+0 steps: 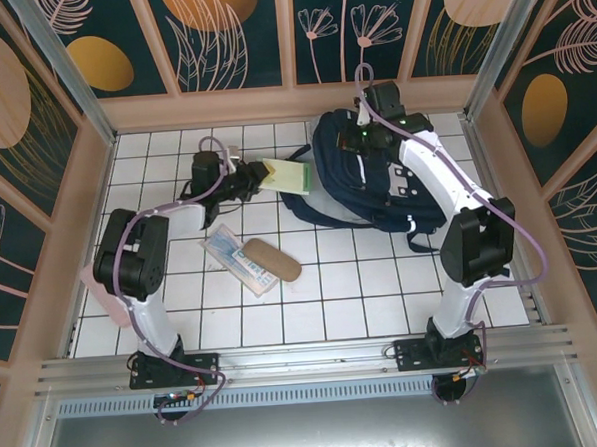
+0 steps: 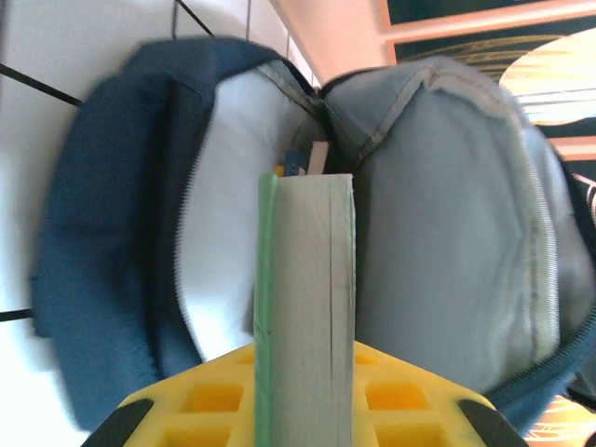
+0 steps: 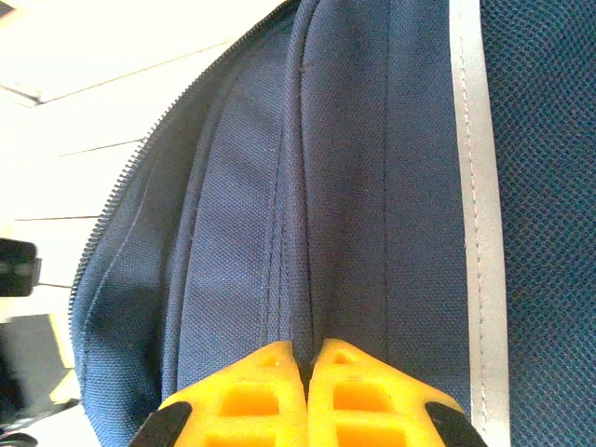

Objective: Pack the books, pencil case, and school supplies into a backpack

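My left gripper (image 1: 259, 175) is shut on a pale green book (image 1: 288, 174), held edge-on between the yellow fingers (image 2: 214, 396) just left of the backpack. The navy backpack (image 1: 372, 185) lies at the back right. Its mouth gapes towards the book, showing pale grey lining (image 2: 438, 233). Small coloured edges (image 2: 300, 160) sit deep inside; I cannot tell what they are. My right gripper (image 3: 309, 352) is shut on a fold of the backpack's navy fabric (image 3: 372, 186) at its far end. A brown pencil case (image 1: 271, 260) and a clear packet (image 1: 235, 257) lie mid-table.
A pale pink flat thing (image 1: 100, 289) lies at the table's left edge beside the left arm. The backpack's dark straps (image 1: 313, 215) trail onto the white tiles. Wooden walls close the table at the back and sides.
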Controlling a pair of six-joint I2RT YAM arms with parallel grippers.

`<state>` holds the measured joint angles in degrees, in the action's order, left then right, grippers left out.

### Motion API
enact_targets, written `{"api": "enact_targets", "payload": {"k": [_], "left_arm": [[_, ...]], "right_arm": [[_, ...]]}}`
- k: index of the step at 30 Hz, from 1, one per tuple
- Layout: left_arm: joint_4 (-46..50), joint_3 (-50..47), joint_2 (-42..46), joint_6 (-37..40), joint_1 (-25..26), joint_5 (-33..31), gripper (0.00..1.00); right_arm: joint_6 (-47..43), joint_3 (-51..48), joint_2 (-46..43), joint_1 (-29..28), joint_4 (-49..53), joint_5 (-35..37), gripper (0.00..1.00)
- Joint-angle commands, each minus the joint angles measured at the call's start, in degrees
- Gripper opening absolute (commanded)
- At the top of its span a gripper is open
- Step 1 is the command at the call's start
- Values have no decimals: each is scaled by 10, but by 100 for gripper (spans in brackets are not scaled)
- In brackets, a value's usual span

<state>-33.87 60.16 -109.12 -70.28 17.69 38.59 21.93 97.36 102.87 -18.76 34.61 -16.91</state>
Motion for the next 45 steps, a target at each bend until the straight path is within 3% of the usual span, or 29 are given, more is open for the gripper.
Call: {"api": "enact_targets", "payload": {"k": [1, 12, 18, 20, 22, 25, 31, 38, 45], "left_arm": [[-71, 59, -36, -36, 31, -23, 8], [4, 253, -180, -21, 145, -40, 9], [155, 399, -247, 60, 204, -64, 11], [208, 445, -267, 90, 218, -68, 17], [248, 467, -274, 113, 226, -77, 36], [272, 458, -256, 138, 226, -97, 64], [334, 448, -195, 206, 226, -138, 85], [364, 409, -129, 242, 221, -160, 90], [397, 294, -37, 239, 188, -221, 88]], "right_arm": [[44, 10, -51, 8, -98, -112, 0], [100, -4, -68, 37, -142, -170, 0], [104, -9, -71, 41, -147, -174, 0], [104, -13, -72, 43, -147, -174, 0], [103, -18, -74, 45, -147, -175, 0], [100, -28, -80, 48, -147, -173, 0], [97, -54, -87, 56, -153, -172, 0], [92, -79, -90, 60, -161, -172, 0], [84, -108, -92, 54, -172, -170, 0]]}}
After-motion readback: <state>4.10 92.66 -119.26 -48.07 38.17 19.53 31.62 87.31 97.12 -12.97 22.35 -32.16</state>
